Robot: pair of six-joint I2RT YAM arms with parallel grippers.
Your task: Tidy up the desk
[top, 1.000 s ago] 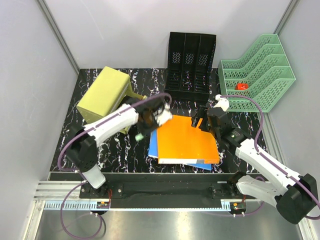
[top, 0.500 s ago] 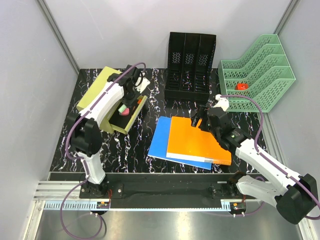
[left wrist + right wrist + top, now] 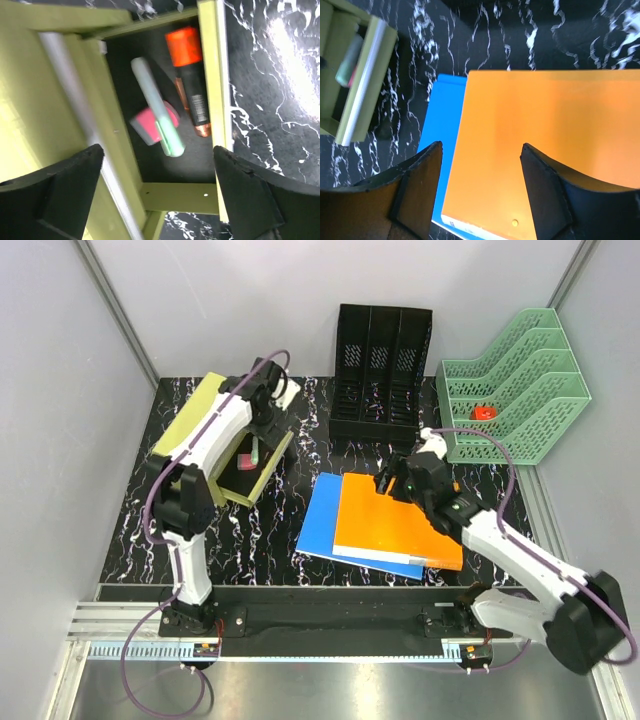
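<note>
The desk point(image 3: 250, 530) is black with white veins. At its left stands a yellow-green drawer box point(image 3: 195, 425) with its drawer point(image 3: 210, 195) pulled out. In the drawer lie a mint-green pen point(image 3: 157, 107), a pink eraser point(image 3: 146, 127) and a black marker with an orange cap point(image 3: 190, 75). My left gripper point(image 3: 262, 428) hovers over the drawer, open and empty point(image 3: 155, 195). An orange book point(image 3: 395, 520) lies on a blue book point(image 3: 318, 515) mid-desk. My right gripper point(image 3: 387, 482) is open well above the orange book, holding nothing point(image 3: 480, 190).
A black mesh file holder point(image 3: 380, 365) stands at the back centre. A green tiered tray point(image 3: 515, 380) at the back right holds a small red object point(image 3: 484, 412). Grey walls close in the left, right and back sides.
The left arm swung from the orange book back to the drawer and opened, and the mint-green pen now lies in the drawer. The right gripper shifted slightly left and narrowed a little.
</note>
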